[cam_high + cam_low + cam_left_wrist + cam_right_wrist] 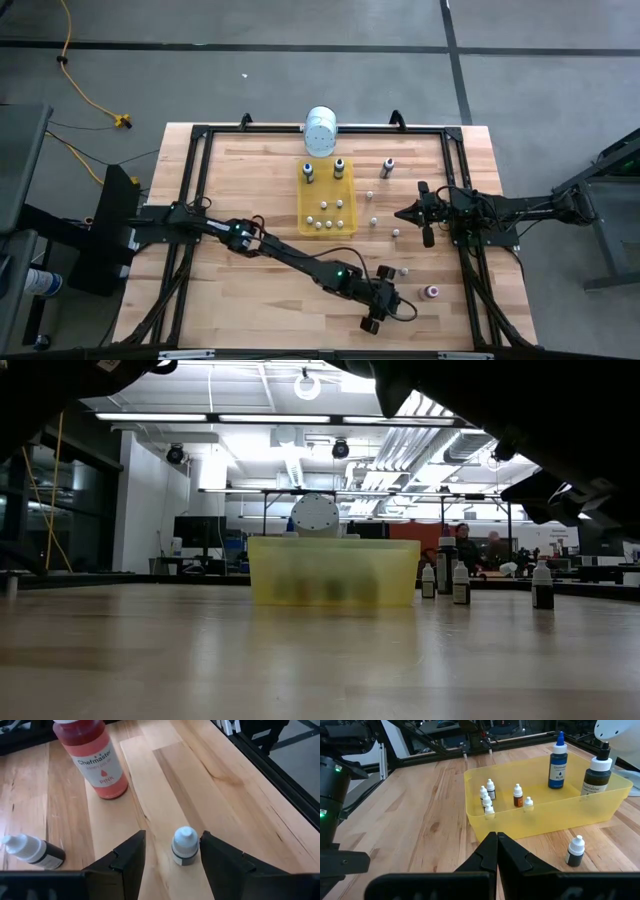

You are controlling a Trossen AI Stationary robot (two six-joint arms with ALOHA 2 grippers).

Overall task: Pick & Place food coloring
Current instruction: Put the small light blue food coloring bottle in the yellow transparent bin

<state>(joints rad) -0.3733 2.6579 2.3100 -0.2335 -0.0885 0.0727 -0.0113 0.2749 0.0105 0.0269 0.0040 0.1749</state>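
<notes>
A pale blond wooden plank tabletop (250, 300), striped lighter and darker board by board, is seen framed in black. A translucent yellow rectangular plastic tray (600, 810) is shown holding tiny white-capped bottles (489, 795), a blue-bodied bottle (558, 762) and a dark-bodied, white-collared one (596, 775). A pink-red bottle (95, 757) is marked with a whitish label. A small grey bottle with a pale cap (185, 846) is flanked by the matte black left end effector (172, 862). A white cylindrical container (321, 130) is dotted with small holes.
</notes>
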